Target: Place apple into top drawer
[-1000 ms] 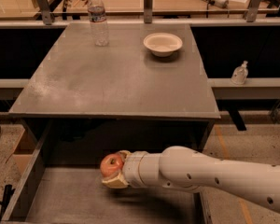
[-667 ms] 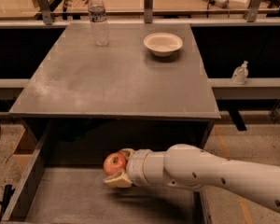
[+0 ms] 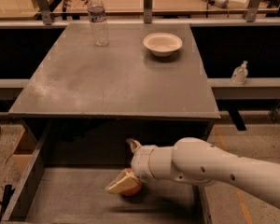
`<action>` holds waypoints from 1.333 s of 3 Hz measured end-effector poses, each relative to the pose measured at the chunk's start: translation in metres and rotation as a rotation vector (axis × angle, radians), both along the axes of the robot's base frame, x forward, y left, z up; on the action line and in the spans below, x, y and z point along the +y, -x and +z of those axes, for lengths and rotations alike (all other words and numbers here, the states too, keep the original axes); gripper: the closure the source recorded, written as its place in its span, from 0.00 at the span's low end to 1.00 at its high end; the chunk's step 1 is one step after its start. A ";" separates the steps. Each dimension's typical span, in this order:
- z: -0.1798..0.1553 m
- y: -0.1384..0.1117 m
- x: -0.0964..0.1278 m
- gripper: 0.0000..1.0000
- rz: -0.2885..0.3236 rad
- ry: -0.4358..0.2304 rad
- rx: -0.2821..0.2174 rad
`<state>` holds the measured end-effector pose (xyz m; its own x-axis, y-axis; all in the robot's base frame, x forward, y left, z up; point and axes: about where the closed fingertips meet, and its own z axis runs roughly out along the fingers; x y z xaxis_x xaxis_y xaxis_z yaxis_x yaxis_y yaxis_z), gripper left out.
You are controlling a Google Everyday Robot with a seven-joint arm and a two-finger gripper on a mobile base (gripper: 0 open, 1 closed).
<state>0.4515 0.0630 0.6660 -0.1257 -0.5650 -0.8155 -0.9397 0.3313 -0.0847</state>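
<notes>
Camera view: gripper [image 3: 120,166] is inside the open top drawer [image 3: 70,197], right of centre, on the white arm [image 3: 219,169] coming in from the near right. Change since 0.7 s ago: the apple [image 3: 132,190] was up between the fingers, clear of the floor. It's now lower and a bit further right, looks to be on the drawer bottom. Fingers look spread and released: one [image 3: 132,145] points up toward the tabletop edge, the other [image 3: 117,185] lies across the top of the apple, touching or just over it, can't tell which. Only a red sliver of apple shows under that finger. The arm has shifted right too.

Judgement: drop looks basically done, with the apple in the right compartment and not on the tabletop [image 3: 116,78]. What's left is backing the gripper out without nudging the apple. Small roll risk since the floor is flat. Bowl [image 3: 162,44] and bottle [image 3: 99,20] at the far end haven't moved.
</notes>
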 end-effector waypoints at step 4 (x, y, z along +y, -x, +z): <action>0.189 0.005 -0.084 0.91 0.112 -0.277 -0.220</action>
<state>0.4465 -0.0213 0.8552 0.1198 -0.3198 -0.9399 -0.9408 0.2657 -0.2103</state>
